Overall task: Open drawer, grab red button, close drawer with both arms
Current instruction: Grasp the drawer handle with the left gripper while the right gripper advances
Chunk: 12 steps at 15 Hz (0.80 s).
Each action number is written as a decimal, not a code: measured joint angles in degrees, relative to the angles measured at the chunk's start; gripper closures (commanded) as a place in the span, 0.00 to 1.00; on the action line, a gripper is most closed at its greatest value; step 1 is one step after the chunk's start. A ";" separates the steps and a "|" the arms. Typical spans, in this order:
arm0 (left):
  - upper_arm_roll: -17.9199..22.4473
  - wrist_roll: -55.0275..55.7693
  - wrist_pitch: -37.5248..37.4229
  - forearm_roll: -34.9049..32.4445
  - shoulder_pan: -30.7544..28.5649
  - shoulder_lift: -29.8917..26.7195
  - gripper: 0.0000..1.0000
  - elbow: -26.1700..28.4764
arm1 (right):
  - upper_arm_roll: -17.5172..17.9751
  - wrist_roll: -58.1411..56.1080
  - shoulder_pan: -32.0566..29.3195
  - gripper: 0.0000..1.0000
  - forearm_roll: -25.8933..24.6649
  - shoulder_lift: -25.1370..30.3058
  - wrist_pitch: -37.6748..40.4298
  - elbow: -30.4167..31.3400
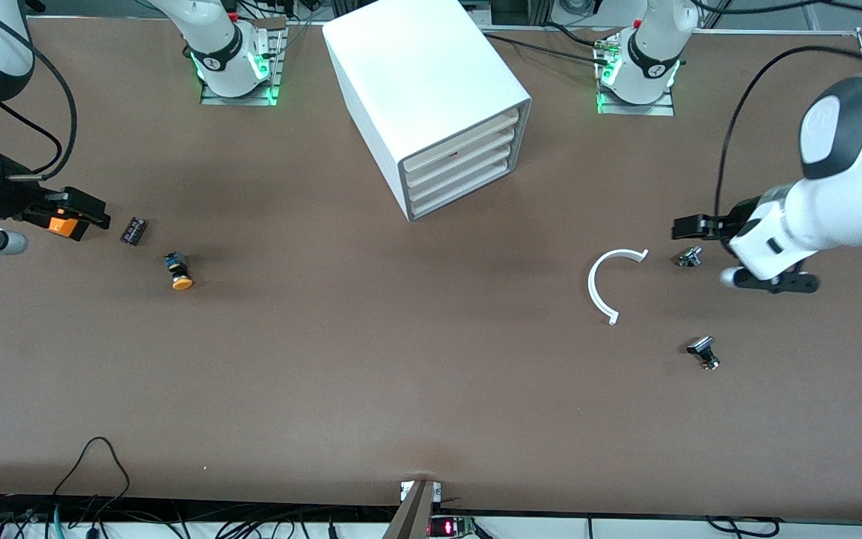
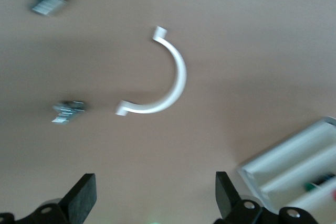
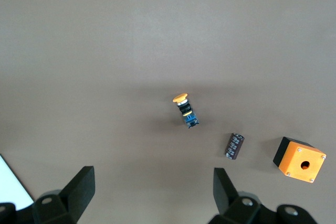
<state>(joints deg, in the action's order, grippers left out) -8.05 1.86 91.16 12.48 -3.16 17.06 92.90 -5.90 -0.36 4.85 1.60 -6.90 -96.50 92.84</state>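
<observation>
While all four drawers point(image 1: 457, 168) of the white cabinet point(image 1: 420, 82) sit shut, we can barely see the red button, presumably inside one. Our risk: the cabinet stands angled, so an off-line pull could drag the whole box, and the orange-capped button point(image 1: 179, 272) could be mistaken for the target. The left gripper point(image 1: 689, 227) hangs released over the table near the white arc piece point(image 1: 603, 281), well apart from the drawers; the right gripper point(image 1: 79, 213), also released, waits over the orange box point(image 3: 299, 159).
</observation>
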 measured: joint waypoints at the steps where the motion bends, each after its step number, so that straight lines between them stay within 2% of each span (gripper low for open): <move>1: -0.04 -0.09 -0.18 4.62 0.03 1.42 0.00 1.37 | 0.00 0.00 0.00 0.00 0.00 0.00 0.00 0.00; 6: -0.59 -5.79 0.96 27.77 0.51 7.86 0.00 11.98 | -0.02 0.00 0.00 0.00 -0.02 0.01 0.00 0.01; 9: -2.80 -10.92 5.71 35.40 2.43 10.44 0.00 17.55 | -0.03 0.00 0.00 0.00 -0.15 0.01 0.00 0.02; 12: -4.61 -16.17 10.81 42.81 6.91 11.82 0.01 22.79 | -0.03 0.00 0.00 0.00 -0.31 0.01 -0.05 0.01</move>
<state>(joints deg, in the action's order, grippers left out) -12.66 -14.31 101.98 55.29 3.75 28.87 115.69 -5.93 -0.36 4.85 1.28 -6.89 -96.54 92.85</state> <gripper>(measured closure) 0.004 0.000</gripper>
